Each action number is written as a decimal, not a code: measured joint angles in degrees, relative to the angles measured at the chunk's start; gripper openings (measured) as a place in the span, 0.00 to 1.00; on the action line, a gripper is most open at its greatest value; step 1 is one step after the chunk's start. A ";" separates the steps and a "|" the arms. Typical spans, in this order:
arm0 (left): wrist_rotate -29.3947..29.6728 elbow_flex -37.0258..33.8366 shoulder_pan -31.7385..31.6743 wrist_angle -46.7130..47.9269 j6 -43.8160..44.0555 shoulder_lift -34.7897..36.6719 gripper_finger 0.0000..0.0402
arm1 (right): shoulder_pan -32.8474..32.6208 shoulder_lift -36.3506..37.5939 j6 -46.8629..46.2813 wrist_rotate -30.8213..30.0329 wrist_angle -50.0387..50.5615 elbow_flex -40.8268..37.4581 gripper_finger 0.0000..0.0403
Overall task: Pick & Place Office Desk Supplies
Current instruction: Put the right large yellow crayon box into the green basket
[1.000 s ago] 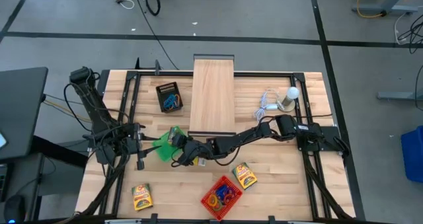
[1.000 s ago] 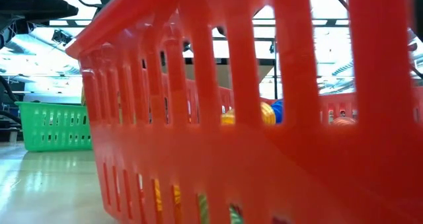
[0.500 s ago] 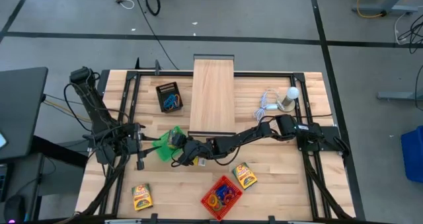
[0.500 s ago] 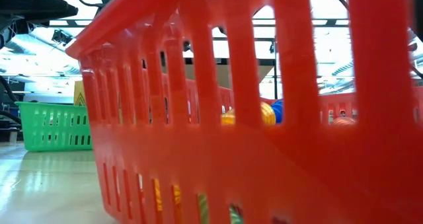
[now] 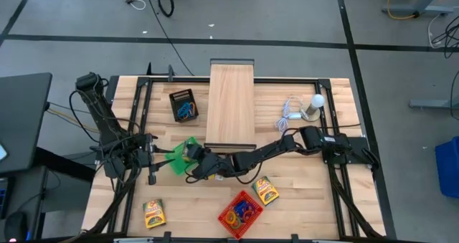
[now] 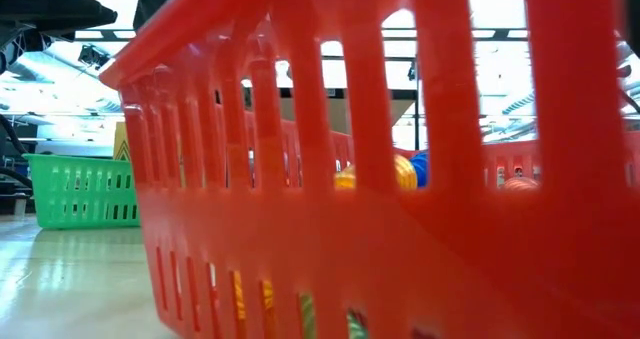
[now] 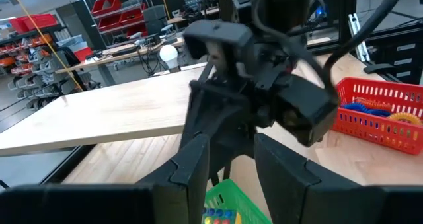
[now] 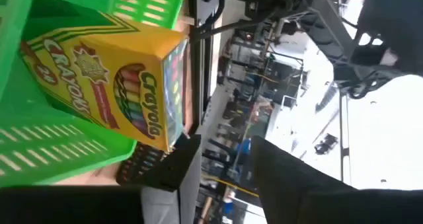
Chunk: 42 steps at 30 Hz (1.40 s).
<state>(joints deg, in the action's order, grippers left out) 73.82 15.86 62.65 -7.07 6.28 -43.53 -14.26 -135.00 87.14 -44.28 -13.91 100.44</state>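
Observation:
A yellow-and-green crayon box point(image 8: 112, 85) stands tilted in the green basket point(image 8: 39, 151), leaning on its wall; it also shows in the high view point(image 5: 190, 147) and the low view point(image 6: 120, 139). My right gripper point(image 8: 225, 178) is open just short of the box's end, at the basket's right side point(image 5: 193, 158). My left gripper point(image 7: 231, 168) is open and empty at the basket's left side point(image 5: 156, 157). Two more crayon boxes point(image 5: 265, 190) point(image 5: 153, 213) lie flat on the table. Coloured loops point(image 5: 239, 212) lie in the red basket point(image 5: 228, 223).
The long pale wooden box point(image 5: 231, 103) lies at the far middle. A black box with blue loops point(image 5: 184, 105) sits to its left. The white bulb point(image 5: 316, 102) and its coiled cable point(image 5: 290, 108) are at the far right. The red basket point(image 6: 400, 179) fills the low view.
In the low view the crayon box has come into sight above the green basket's rim and stays there. My right gripper has barely moved and is still at the basket.

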 joint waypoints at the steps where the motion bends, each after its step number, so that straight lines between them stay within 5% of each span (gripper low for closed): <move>1: -0.02 0.00 0.00 0.00 -0.01 -0.01 0.32 | -0.52 -0.02 0.29 -0.25 0.03 0.00 0.32; 8: -0.37 0.00 0.00 -0.02 0.17 -0.02 0.32 | -3.89 -0.02 -5.42 2.63 8.00 0.00 0.03; 14: -0.39 0.00 0.00 -0.04 0.79 -0.02 0.32 | -3.92 -0.05 -12.07 8.60 12.45 -0.02 0.01; 42: -0.38 0.00 0.00 -0.05 0.92 0.00 0.32 | 1.20 -0.24 -11.82 24.81 21.04 3.06 0.00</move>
<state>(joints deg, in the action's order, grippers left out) 73.44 15.86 62.65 -7.12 7.20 -43.53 -13.05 -135.24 75.32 -19.46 7.13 103.50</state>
